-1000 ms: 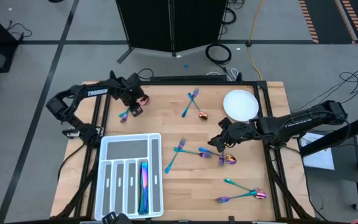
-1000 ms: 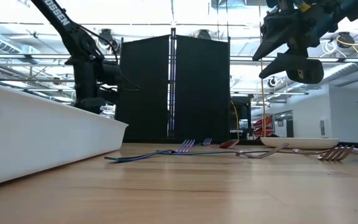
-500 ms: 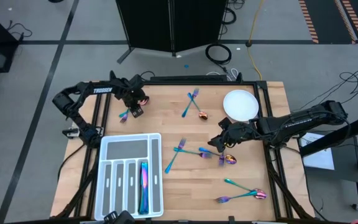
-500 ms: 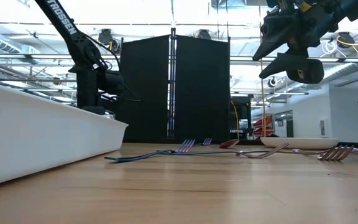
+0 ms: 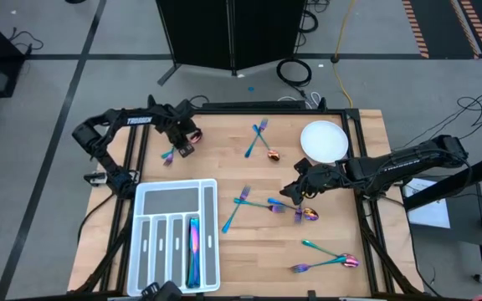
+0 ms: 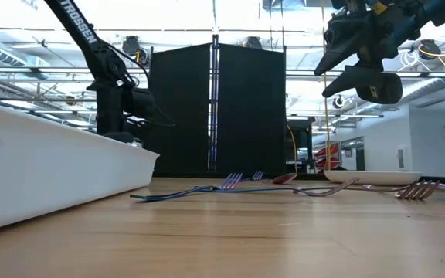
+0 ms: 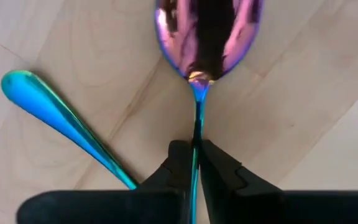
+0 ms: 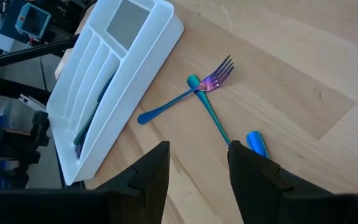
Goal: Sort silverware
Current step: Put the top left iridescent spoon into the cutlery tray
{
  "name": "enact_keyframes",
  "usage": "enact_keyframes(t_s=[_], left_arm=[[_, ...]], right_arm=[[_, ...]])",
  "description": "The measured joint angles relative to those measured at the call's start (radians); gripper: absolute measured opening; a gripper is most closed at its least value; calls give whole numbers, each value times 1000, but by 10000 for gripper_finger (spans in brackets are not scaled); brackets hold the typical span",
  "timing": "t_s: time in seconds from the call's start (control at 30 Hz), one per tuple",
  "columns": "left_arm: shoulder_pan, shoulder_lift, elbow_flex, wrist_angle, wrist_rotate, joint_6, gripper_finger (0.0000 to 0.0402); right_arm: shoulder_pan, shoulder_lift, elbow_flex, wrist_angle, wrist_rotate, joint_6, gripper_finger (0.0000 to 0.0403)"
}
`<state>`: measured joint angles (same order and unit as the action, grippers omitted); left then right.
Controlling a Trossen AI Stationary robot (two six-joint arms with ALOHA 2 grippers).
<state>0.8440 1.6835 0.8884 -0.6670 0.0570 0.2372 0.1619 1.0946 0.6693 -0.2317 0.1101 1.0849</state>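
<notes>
My left gripper (image 5: 179, 149) stands at the table's far left, pointing down and shut on an iridescent spoon (image 7: 207, 37) with a purple bowl. A second, teal handle (image 7: 61, 118) lies slanting beside the spoon on the wood. My right gripper (image 8: 197, 174) hangs open above the table's middle right and holds nothing. Below and ahead of it two forks lie crossed. More silverware lies spread over the table (image 5: 258, 138) (image 5: 329, 259). My left gripper pinches the spoon's thin handle (image 7: 197, 121) between its two fingertips, a short way behind the bowl. The fingers (image 7: 178, 158) come from above, one on each side of the handle. The bowl (image 7: 207, 37) appears to lie on the wood.
A white compartmented tray (image 5: 145, 242) sits at the near left, with several pieces (image 5: 194, 247) in one long slot. A round white plate (image 5: 323, 140) stands at the far right. A small spoon (image 5: 273, 155) and a purple spoon (image 5: 308, 214) lie near the right arm.
My left arm has come down a little over the silverware at the far left. The right arm has kept still.
</notes>
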Motion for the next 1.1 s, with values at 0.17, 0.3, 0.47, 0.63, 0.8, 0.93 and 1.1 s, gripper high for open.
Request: enact_keyframes(t_s=[0.17, 0.3, 0.47, 0.63, 0.8, 0.93, 1.1], left_arm=[[0, -10, 63, 38, 56, -21, 26], [0, -40, 88, 82, 118, -24, 26], [0, -101, 98, 189, 247, -80, 26], [0, -177, 99, 246, 315, -221, 26], [-29, -252, 99, 80, 337, -487, 26], [-105, -326, 98, -49, 336, -596, 26], [-222, -441, 98, -101, 270, -770, 26]], right_arm=[[0, 0, 0, 0, -3, 0, 148], [1, 0, 0, 0, -3, -3, 148], [10, 0, 0, 0, -2, -4, 148], [11, 0, 0, 5, -2, -4, 148], [10, 0, 0, 51, -1, -40, 148], [10, 0, 0, 58, -1, -98, 148], [10, 0, 0, 59, -1, -172, 148]])
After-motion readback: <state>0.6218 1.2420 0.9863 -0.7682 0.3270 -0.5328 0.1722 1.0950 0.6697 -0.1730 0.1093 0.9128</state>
